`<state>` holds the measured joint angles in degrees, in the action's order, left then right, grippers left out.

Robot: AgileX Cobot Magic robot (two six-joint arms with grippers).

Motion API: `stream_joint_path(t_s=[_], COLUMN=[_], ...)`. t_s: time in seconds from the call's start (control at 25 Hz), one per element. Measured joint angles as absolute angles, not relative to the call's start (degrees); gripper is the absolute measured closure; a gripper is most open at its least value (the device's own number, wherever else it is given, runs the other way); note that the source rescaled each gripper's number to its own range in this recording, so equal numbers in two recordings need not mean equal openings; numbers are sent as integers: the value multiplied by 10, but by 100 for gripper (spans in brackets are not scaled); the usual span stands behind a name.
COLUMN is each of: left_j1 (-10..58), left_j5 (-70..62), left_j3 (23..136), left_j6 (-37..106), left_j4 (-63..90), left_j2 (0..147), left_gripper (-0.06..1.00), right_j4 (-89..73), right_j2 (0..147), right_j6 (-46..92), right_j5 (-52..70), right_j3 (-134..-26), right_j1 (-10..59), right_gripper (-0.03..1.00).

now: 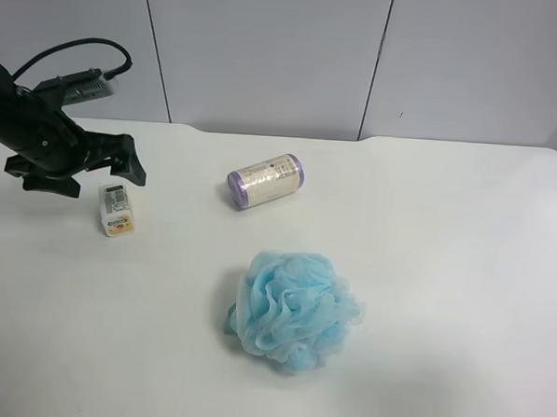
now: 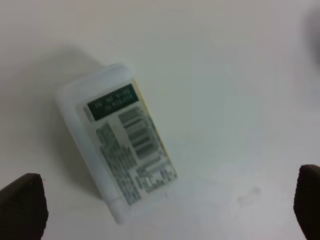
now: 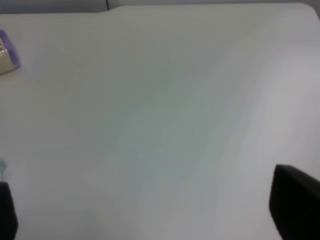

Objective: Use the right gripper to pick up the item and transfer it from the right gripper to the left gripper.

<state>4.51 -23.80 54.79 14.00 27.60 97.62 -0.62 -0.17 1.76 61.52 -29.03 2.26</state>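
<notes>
Left gripper: fingertips spread wide, seen as two dark tips at either side of the left wrist view. Nothing held. The item, a small white box with green patch and barcode face up, lies flat on the white table just ahead of the gap between them, skewed to the finger line, untouched.

From the high camera, this gripper hangs at the view's left, the box just beside its fingers.

Right gripper: dark tips far apart, empty, over bare table. Purple-ended cream cylinder well ahead of it.

Blue mesh bath sponge well apart from the box; cylinder between sponge and back wall.
</notes>
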Motion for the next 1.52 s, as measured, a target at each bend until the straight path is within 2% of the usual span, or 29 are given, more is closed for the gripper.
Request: stream_joint_path(t_s=[0.52,1.28,1.52], left_j1=[45,45,45], left_j5=[-342,-504,-540], left_j3=[548,548,548], left_j6=[140,140,135], left_j4=[247,233,189], left_j2=[813,742,673], left_gripper=[-6,-6,-6], right_j4=[-6,-6,-6], right_j2=[-2,-2,-2], right_j6=[18,18,18], right_j5=[615,615,615], right_j3=[-290,-290,-290], right_j1=[23,23,23], right_gripper=[-3,-3,-3])
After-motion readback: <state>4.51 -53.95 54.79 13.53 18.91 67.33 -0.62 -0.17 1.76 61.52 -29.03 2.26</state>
